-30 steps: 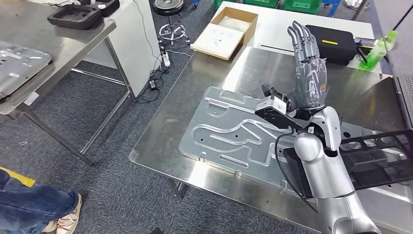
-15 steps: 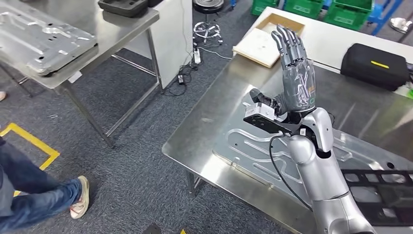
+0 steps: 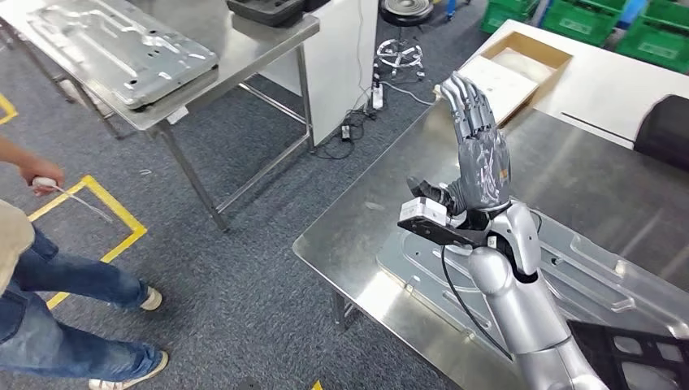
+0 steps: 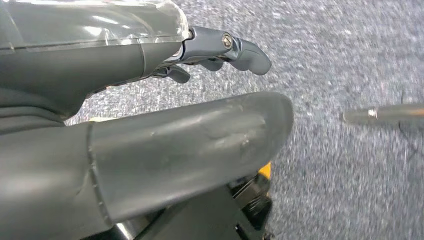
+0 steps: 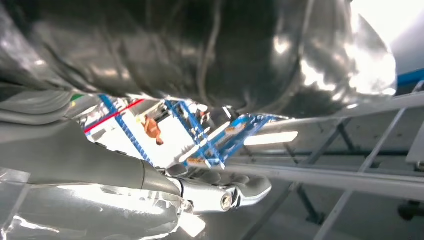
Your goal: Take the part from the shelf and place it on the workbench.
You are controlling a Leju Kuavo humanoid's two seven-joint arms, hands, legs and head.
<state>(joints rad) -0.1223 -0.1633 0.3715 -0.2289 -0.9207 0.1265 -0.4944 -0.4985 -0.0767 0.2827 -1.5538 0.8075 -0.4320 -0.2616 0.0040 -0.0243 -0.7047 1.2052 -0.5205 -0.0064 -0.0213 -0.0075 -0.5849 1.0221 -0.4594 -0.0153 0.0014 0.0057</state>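
A large stamped metal plate (image 3: 597,284) lies flat on the steel workbench (image 3: 357,236), partly hidden by my right arm. My right hand (image 3: 479,154) is raised above the plate's near-left end, flat, fingers straight and pointing up, holding nothing. In the right wrist view the right hand (image 5: 150,200) shows against ceiling beams and lights. A second, similar plate (image 3: 122,49) rests on the steel table (image 3: 244,57) at the far left. In the left wrist view my left hand (image 4: 175,125) hangs over grey carpet, thumb and fingers apart, with nothing between them.
A person in jeans (image 3: 49,268) stands on the carpet at the left, by yellow floor tape (image 3: 106,219). A black perforated tray (image 3: 642,357) sits at the workbench's near right. Behind are an open cardboard box (image 3: 512,65), a black case (image 3: 666,122) and a stool (image 3: 402,12).
The whole picture has shifted: the camera has turned left, bringing the far-left table and the person further in. My right hand stays raised and flat over the plate.
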